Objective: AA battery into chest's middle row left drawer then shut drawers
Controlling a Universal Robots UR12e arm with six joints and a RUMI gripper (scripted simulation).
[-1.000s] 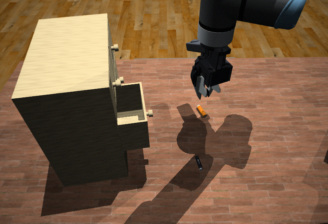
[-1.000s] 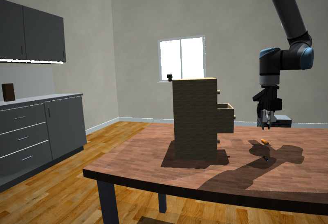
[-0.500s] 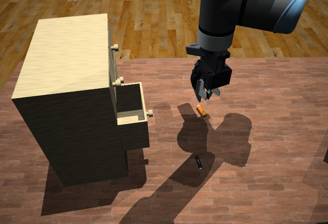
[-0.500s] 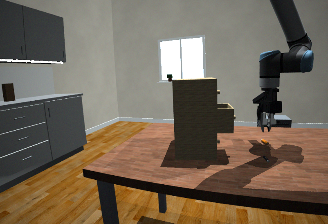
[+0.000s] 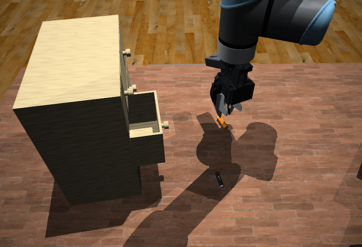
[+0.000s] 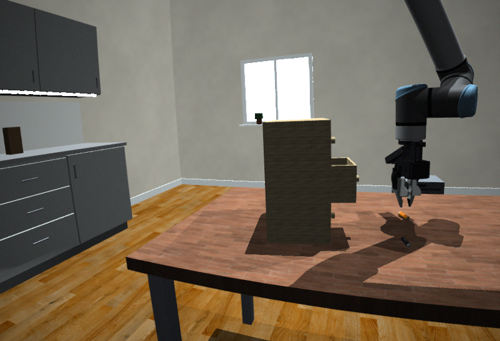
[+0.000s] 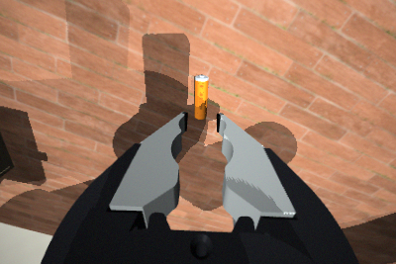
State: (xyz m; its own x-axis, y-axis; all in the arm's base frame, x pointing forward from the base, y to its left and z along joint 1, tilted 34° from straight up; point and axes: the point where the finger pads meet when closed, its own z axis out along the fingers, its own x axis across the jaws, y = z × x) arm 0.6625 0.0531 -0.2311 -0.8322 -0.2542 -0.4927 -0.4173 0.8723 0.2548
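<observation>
Fingers of the gripper [image 5: 226, 110] number two: grey, metal-looking blades with scooped inner faces, set on a black body. They stand at a narrow gap with nothing between them, hanging tips-down above the tabletop [image 5: 292, 165].

Two batteries lie on the tabletop. One is the orange AA battery [image 5: 222, 122], a short cylinder with a pale cap at one end; the other is a black battery [image 5: 219, 179], slimmer and darker, lying well apart from the first and partly in the arm's shadow.

From the wrist view the orange AA battery [image 7: 200, 97] lies just beyond the fingertips, lined up with the gap between them and not touching either one. It rests flat on the tabletop, below the fingers.

One chest [image 5: 70, 100] stands upright on the tabletop, a pale wooden box with darker shaded sides and small round knobs. One drawer [image 5: 146, 127] is pulled partway out, an open-topped box; the others that show are shut. Brick-patterned reddish planks make up the tabletop's surface.
</observation>
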